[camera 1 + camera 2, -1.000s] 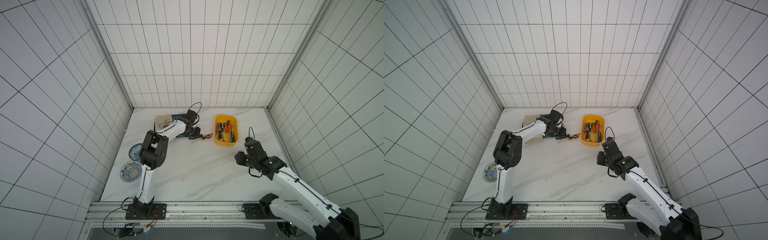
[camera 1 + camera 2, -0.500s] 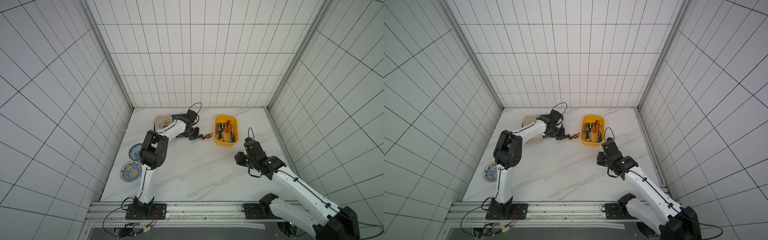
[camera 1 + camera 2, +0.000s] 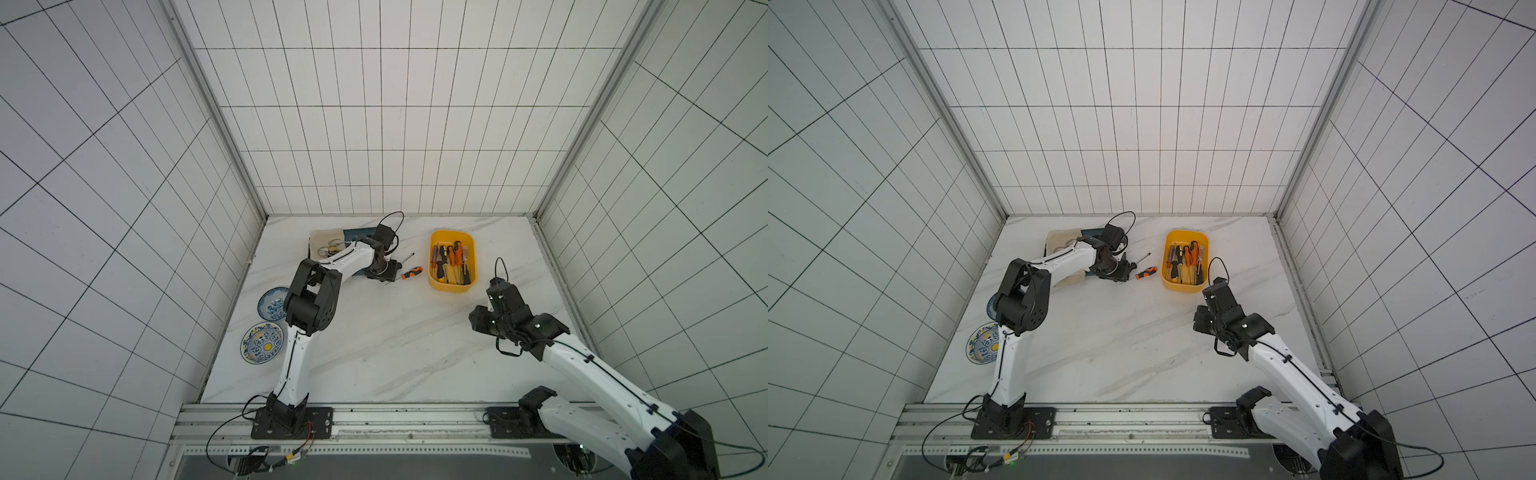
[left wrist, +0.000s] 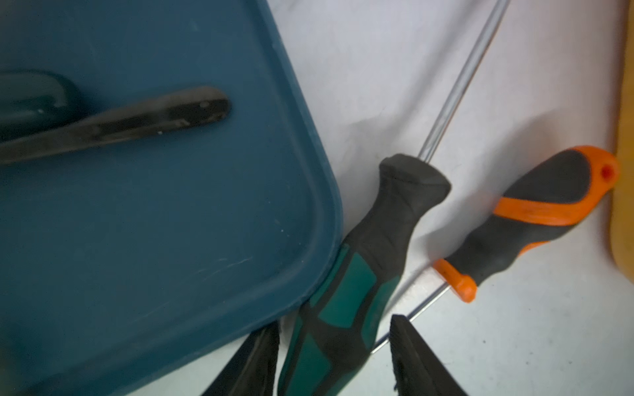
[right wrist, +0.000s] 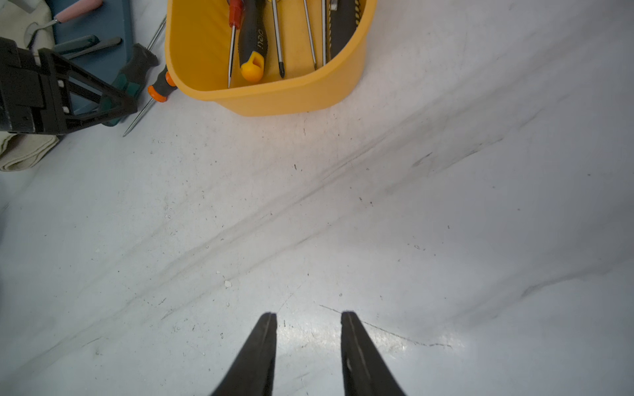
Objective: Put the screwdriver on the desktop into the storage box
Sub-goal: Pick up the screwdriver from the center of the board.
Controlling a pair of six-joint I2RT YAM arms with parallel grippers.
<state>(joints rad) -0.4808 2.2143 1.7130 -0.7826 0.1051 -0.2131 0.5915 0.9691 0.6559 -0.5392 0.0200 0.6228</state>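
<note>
Little has shifted: left fingers (image 4: pixel 257 370) straddle the green screwdriver (image 4: pixel 343 308) (grip cropped, unclear); right fingers (image 5: pixel 257 363) parted, empty.

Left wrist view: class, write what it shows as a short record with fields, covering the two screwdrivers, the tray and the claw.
view: left wrist
green and black screwdriver: lying on the desktop, handle beside the corner of the blue tray
orange and black screwdriver: on the desktop next to it, handle end near the storage box
left claw: open, one fingertip on each side of the green handle, not clamped
still outside the box: both screwdrivers
</note>
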